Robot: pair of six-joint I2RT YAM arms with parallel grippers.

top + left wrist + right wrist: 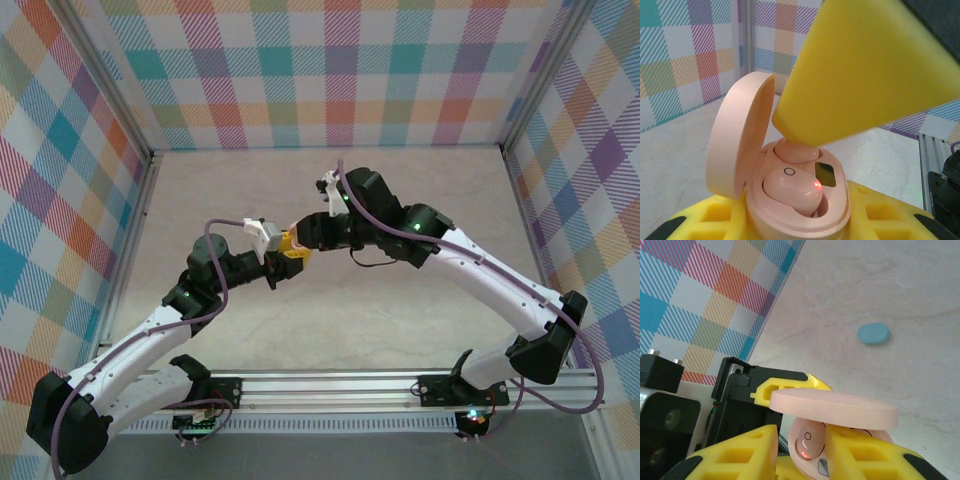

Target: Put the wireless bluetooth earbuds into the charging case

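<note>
1. Left wrist view: the pink charging case (840, 217) sits clamped by its body in the left end effector (800, 232), with its lid (737, 140) swung up on the case's left.
   - One salmon pink earbud (790, 187) lies in the near socket of the case, a red light glowing on it.
   - The second pink earbud (795, 150) is at the far socket, touched from above by a yellow fingertip (865, 75) of the right end effector.
   - We judge the buds to be light, hard and slippery, and best pinched by their flanks so the underside is free to drop in.
   - The case is rigid, but its lid hinge looks delicate, so the body is the part to hold.

2. Right wrist view: the right end effector (805, 455) hangs over the case with its jaws a little apart.
   - The lit earbud (807, 442) shows in the gap below the lid (835, 410).
   - We cannot tell whether the jaws pinch anything.
   - A light blue oval case (873, 334) lies on the surface (880, 280), well apart from the pink case.

3. Top view: both arms reach inward with elbows out. The left end effector (280, 262) and the right end effector (297, 245) meet at the case, held above the surface.
</note>
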